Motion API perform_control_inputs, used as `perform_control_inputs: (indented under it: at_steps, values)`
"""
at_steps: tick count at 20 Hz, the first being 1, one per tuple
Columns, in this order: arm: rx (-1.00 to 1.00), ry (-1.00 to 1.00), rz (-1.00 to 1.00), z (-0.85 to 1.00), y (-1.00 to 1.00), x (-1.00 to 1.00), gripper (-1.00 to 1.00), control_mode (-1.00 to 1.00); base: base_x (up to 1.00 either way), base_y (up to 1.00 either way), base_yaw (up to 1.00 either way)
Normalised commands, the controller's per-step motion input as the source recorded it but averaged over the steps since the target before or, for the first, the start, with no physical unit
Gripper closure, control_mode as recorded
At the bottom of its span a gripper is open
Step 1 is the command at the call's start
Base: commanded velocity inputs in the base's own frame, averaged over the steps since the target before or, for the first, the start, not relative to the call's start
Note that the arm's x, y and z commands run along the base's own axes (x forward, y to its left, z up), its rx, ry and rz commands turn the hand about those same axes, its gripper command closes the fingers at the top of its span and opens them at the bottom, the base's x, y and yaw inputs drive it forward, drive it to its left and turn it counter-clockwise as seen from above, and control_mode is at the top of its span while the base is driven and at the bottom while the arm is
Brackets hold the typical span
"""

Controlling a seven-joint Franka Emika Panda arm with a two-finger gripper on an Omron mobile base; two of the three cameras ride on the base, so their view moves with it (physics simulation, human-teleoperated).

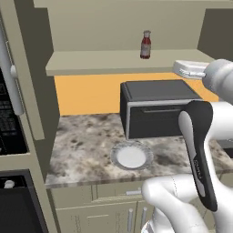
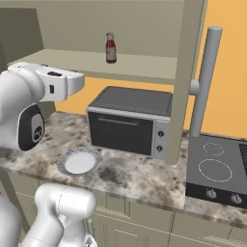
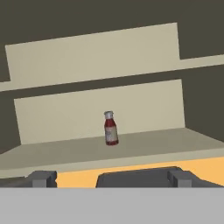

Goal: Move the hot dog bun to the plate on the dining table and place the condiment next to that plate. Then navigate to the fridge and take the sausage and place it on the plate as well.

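The condiment, a red bottle (image 3: 111, 128) with a pale cap, stands upright on a beige shelf (image 3: 144, 146) against the wall; it is also seen as the bottle (image 1: 145, 44) (image 2: 111, 48) from the base. My gripper (image 3: 111, 178) is open, its two dark fingertips far apart with nothing between them, aimed at the bottle from a distance and about level with the shelf. A white plate (image 1: 131, 157) (image 2: 79, 161) lies bare on the granite counter (image 1: 82, 150) in front of the toaster oven. The hot dog bun, the sausage, the fridge and the dining table are out of view.
A dark toaster oven (image 1: 154, 109) (image 2: 130, 120) sits on the counter below the shelf. To the right are a beige cabinet panel (image 2: 185, 77), a grey bar handle (image 2: 205, 82) and a black cooktop (image 2: 217, 169). A built-in oven (image 1: 9, 123) stands at the left.
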Motion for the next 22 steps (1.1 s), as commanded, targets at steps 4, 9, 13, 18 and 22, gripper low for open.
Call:
perform_control_inputs:
  at_steps: [4,9,13,18,22]
  values:
    - [-0.02,0.07,0.0,0.02,0.0,0.3,-1.0,-1.0,0.0,0.0,0.0]
    - [-0.04,0.02,0.0,0.01,-0.01,0.38,-1.0,-1.0,0.0,0.0,0.0]
    - [-0.02,0.0,0.0,-0.04,0.0,0.43,-1.0,-1.0,0.0,0.0,0.0]
    - [0.0,0.0,0.0,-0.01,0.0,0.5,-1.0,-1.0,0.0,0.0,0.0]
    - [0.0,0.0,0.0,0.0,0.0,0.37,-1.0,-1.0,0.0,0.0,0.0]
